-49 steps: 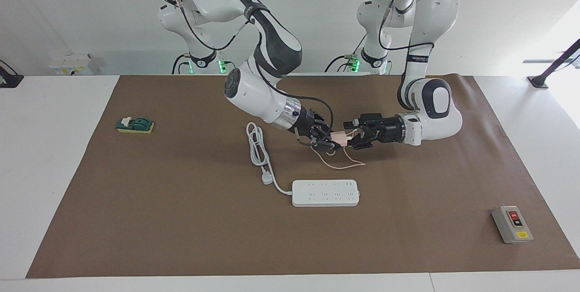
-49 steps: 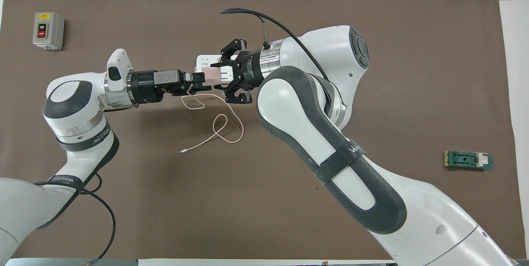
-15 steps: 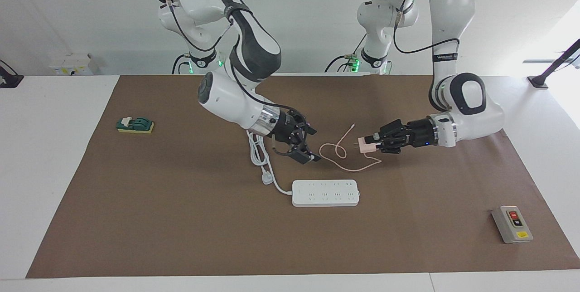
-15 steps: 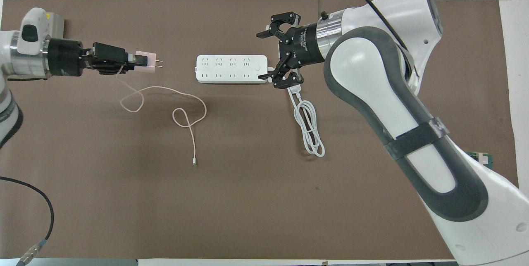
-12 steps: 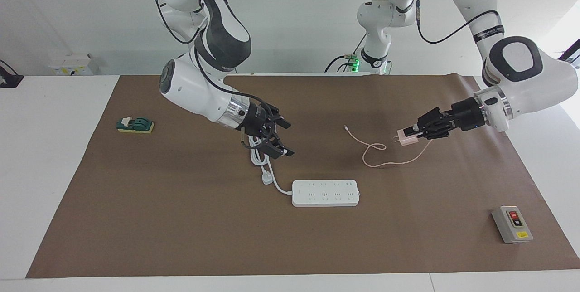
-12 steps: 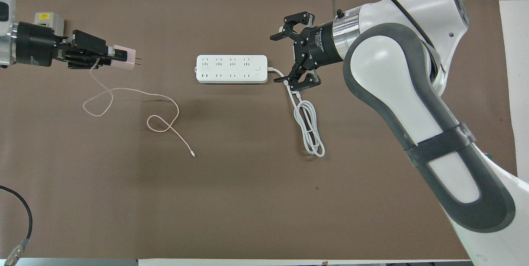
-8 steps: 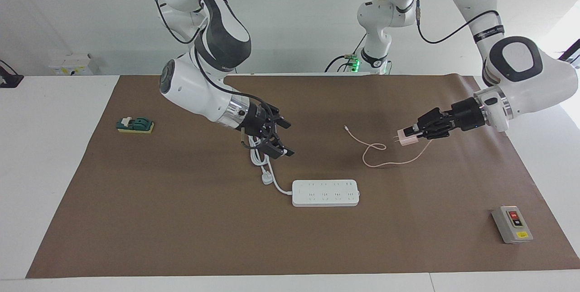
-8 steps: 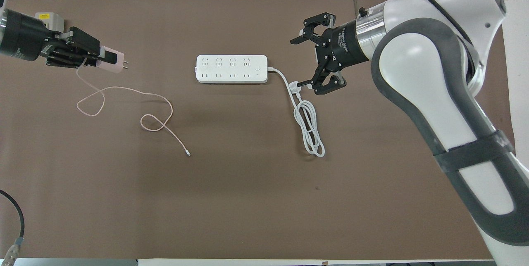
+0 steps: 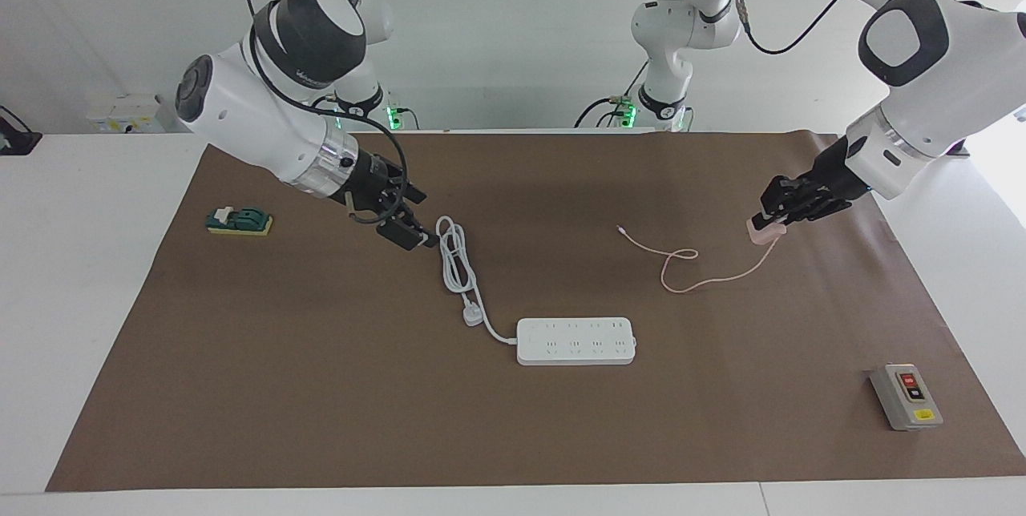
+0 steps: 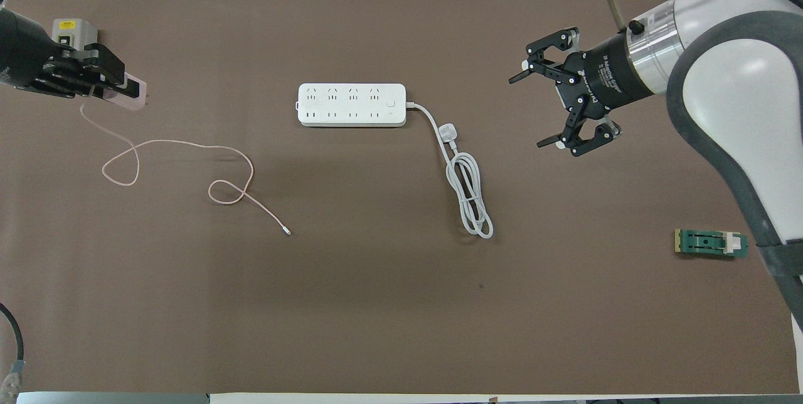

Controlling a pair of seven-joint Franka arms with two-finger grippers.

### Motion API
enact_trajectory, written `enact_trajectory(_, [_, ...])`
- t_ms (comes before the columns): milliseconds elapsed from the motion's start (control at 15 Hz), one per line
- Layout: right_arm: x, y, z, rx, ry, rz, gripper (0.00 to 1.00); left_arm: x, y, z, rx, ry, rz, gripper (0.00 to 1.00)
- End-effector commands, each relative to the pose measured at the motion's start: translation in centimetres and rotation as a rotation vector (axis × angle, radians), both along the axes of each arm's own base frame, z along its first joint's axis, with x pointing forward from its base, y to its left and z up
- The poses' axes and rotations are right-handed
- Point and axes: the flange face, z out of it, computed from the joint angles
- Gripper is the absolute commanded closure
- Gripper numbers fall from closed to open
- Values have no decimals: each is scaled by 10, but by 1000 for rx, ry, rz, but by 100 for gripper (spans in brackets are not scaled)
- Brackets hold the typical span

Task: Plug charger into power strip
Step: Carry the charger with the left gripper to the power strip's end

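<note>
The pale pink charger (image 9: 766, 231) is held above the brown mat by my left gripper (image 9: 761, 222), which is shut on it, over the left arm's end of the table. It also shows in the overhead view (image 10: 133, 94) at the left gripper (image 10: 119, 85). Its thin pink cable (image 9: 691, 274) trails in loops on the mat (image 10: 182, 144). The white power strip (image 9: 575, 340) lies flat mid-table (image 10: 351, 105). My right gripper (image 9: 423, 219) is open and empty, over the mat toward the right arm's end (image 10: 530, 109).
The strip's thick white cord and three-pin plug (image 9: 473, 314) lie coiled beside it (image 10: 467, 187). A grey box with red and black buttons (image 9: 906, 396) stands near the left gripper in the overhead view (image 10: 74, 34). A green block (image 9: 239, 220) lies at the right arm's end.
After the handover, both arms drew apart. The left gripper carried the charger toward the left arm's end and tipped it downward. The open right gripper moved off past the white cord.
</note>
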Motion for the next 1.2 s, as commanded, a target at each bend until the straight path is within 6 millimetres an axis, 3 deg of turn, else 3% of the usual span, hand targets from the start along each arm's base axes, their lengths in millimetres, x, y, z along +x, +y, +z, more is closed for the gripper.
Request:
enact_trajectory(0, [-16, -26, 11, -54, -78, 185, 0, 0, -10, 11, 37, 23, 133, 100])
enact_trajectory(200, [-25, -57, 17, -107, -157, 412, 0, -2, -25, 9, 57, 94, 342, 100])
enact_trajectory(533, [-51, -92, 46, -267, -302, 932, 0, 1, -17, 3, 150, 113, 510, 100])
enact_trajectory(667, [-60, -106, 61, -306, -330, 1041, 0, 15, -41, -15, 192, 114, 699, 100])
enact_trajectory(800, [-71, -117, 72, -304, -327, 1083, 0, 24, -60, -19, 169, 97, 885, 100])
enact_trajectory(1000, [-93, -127, 85, -340, -310, 1115, 0, 24, -101, -35, 199, 126, 1064, 100])
enact_trajectory(1133, [-117, -130, 95, -370, -313, 1128, 0, 24, -145, -58, 235, 124, 1226, 100])
